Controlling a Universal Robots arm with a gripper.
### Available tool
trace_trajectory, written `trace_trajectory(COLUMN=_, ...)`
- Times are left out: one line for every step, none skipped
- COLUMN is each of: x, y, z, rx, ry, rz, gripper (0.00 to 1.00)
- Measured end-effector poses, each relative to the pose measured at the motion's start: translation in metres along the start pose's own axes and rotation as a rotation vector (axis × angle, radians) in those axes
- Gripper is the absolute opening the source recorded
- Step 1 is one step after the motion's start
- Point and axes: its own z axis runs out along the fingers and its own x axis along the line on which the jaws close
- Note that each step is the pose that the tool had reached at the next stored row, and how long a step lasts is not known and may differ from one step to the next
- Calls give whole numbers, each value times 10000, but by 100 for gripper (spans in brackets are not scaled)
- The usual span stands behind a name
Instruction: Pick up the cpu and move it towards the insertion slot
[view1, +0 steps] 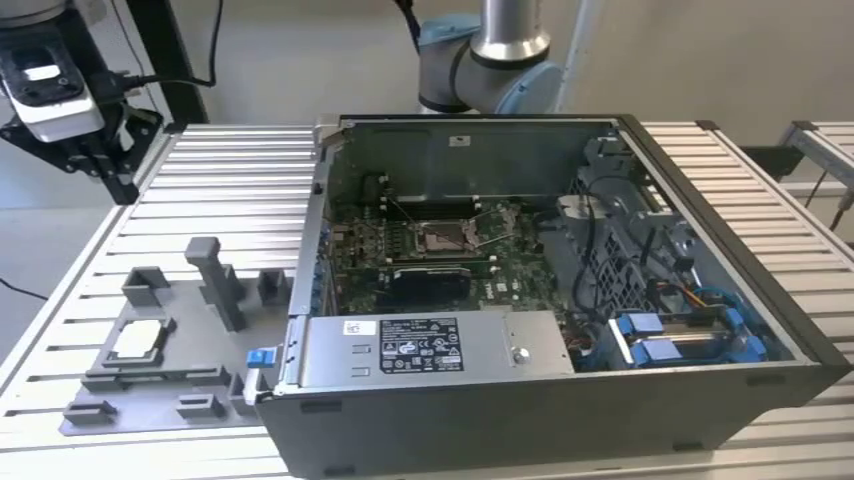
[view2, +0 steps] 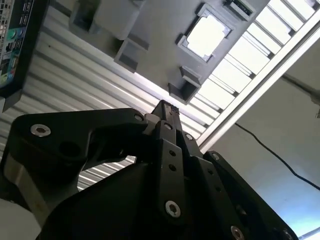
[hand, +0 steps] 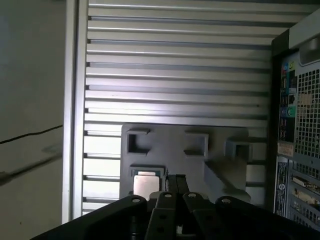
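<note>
In fixture (view2: 160, 20), cpu (view2: 205, 36), apart fr. end effector (view2: 166, 106)

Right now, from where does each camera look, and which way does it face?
Exterior view: off the arm, high, facing down on the table, open computer case, socket and chip; the arm rises beyond the case.
First wrist view: on the wrist, facing down past the gripper at the chip in its grey holder.
Second wrist view: on the wrist, facing the same holder past the gripper.
All three share the chip.
</note>
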Motion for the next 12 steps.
trace_trajectory(x=18, y=-33, z=1, rx=0, ry=-5, rz=0, gripper=0)
trace_trajectory(x=38, y=-62, z=1, rx=1, ry=-10, rz=0, gripper=0)
trace_trajectory(x=59, y=-91, z=1, rx=1, ry=-15, rz=0, gripper=0)
trace_trajectory(x=79, y=-116, z=2, rx=1, ry=-18, rz=0, gripper=0)
trace_trajectory(x=103, y=-138, z=3, rx=1, ry=-23, rz=0, gripper=0)
trace_trajectory(x=127, y=-158, z=5, rx=0, ry=-26, rz=-1, gripper=0)
trace_trajectory(x=155, y=-179, z=6, rx=1, ry=-29, rz=0, gripper=0)
trace_trajectory(x=177, y=-197, z=7, rx=1, ry=-30, rz=0, gripper=0)
trace_trajectory(x=197, y=-215, z=8, rx=1, ry=-32, rz=-1, gripper=0)
trace_trajectory(x=213, y=-231, z=10, rx=1, ry=-32, rz=-1, gripper=0)
trace_trajectory(x=223, y=-246, z=11, rx=2, ry=-31, rz=-1, gripper=0)
trace_trajectory(x=228, y=-255, z=14, rx=1, ry=-31, rz=-1, gripper=0)
